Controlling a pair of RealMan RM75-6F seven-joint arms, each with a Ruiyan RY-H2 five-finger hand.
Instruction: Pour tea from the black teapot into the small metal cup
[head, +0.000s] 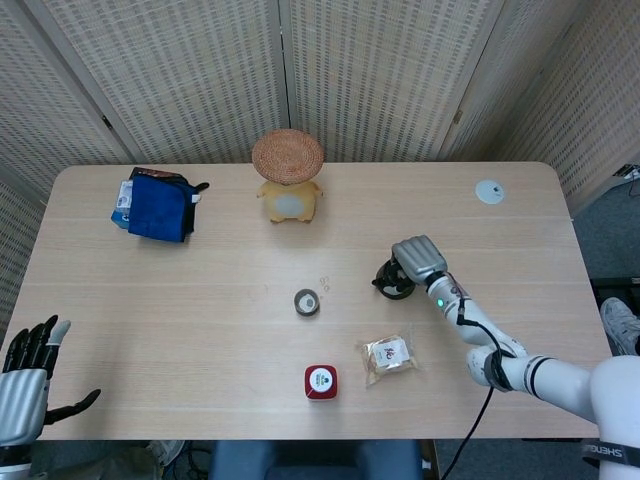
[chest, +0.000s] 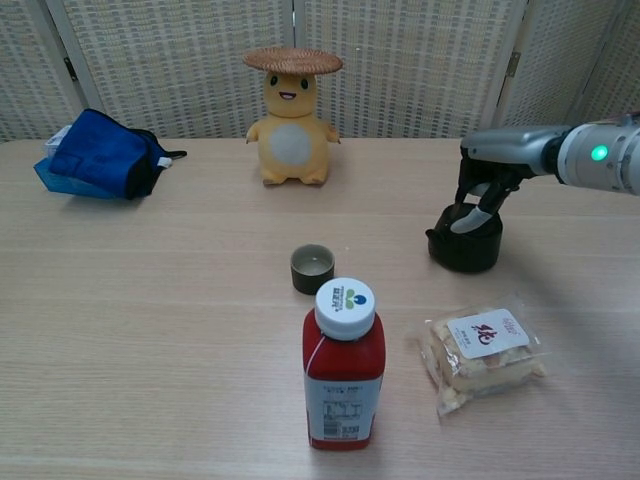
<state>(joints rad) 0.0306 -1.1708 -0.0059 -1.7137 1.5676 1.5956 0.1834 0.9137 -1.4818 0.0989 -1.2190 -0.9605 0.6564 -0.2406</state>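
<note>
The black teapot (chest: 462, 243) is at the right of the table, its spout pointing left, and my right hand (chest: 482, 185) grips it from above. In the head view the teapot (head: 392, 281) shows just left of my right hand (head: 418, 259), mostly hidden under it. The small metal cup (chest: 312, 268) stands on the table to the teapot's left, with a gap between them; it is the cup (head: 307, 302) at the table's middle in the head view. My left hand (head: 30, 375) hangs off the table's front left corner, fingers spread and holding nothing.
A red bottle with a white cap (chest: 343, 368) stands in front of the cup. A wrapped snack (chest: 482, 349) lies in front of the teapot. A yellow plush toy with a straw hat (chest: 292, 116) and a blue bag (chest: 100, 155) are at the back. A white disc (head: 489, 192) lies far right.
</note>
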